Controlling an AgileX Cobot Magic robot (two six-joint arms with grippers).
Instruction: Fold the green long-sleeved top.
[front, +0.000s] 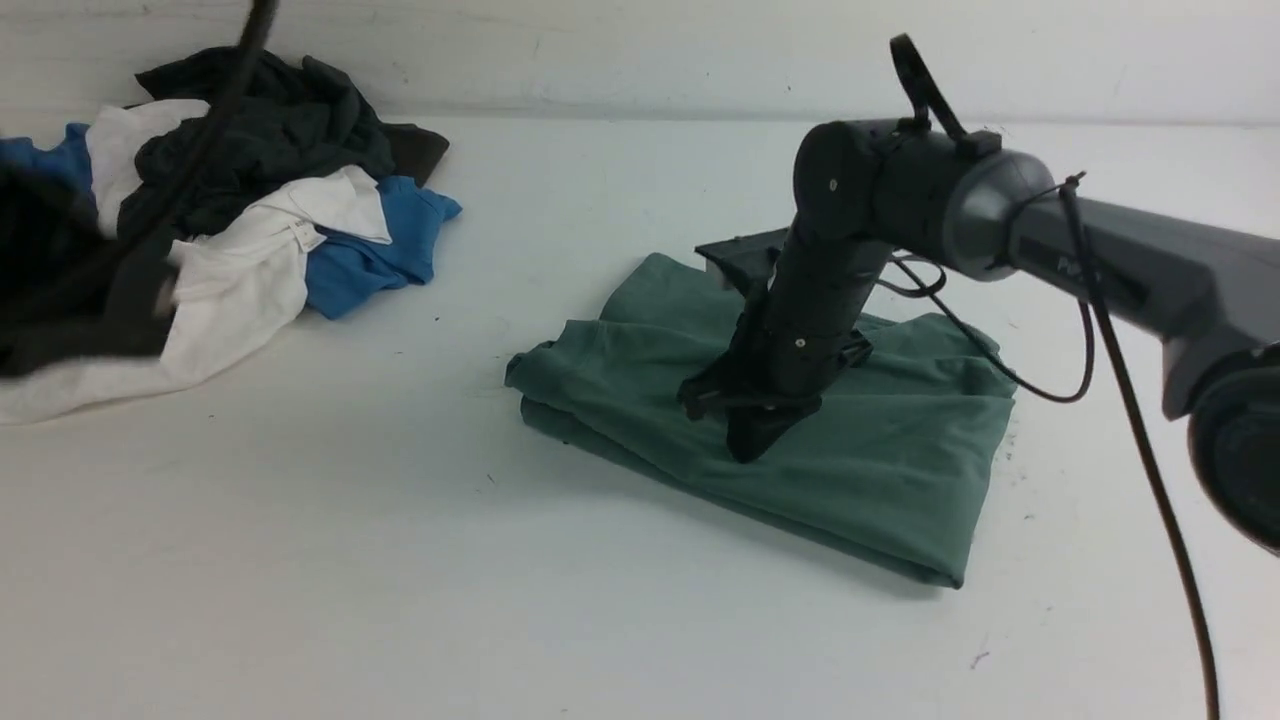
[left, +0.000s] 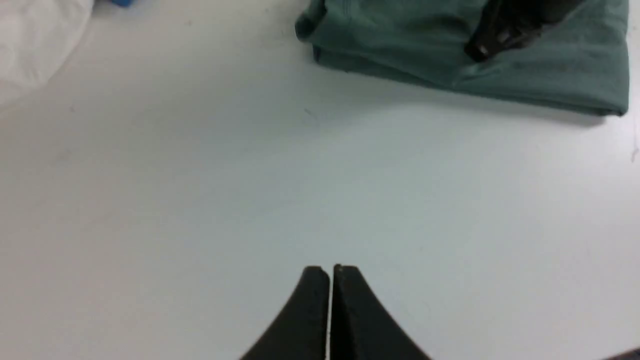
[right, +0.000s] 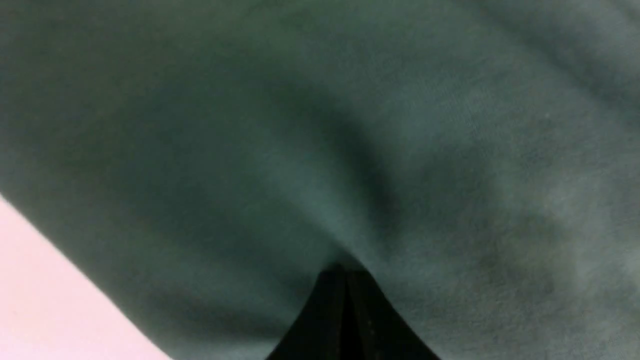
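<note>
- Right gripper (front: 750, 440), jaws closed, pressing tip-down into folded green long-sleeved top (front: 880, 450).
- Left gripper (left: 330, 272) hovering, jaws closed, empty.
- Advising light, even pressure, avoiding dragging layers.

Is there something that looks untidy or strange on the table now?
The green long-sleeved top lies folded in a fairly neat bundle, with the right gripper shut and pressing down on it. The only untidy thing is the heap of clothes, dark, white and blue, crumpled at the far left of the table. Nothing looks damaged or spilled.
</note>
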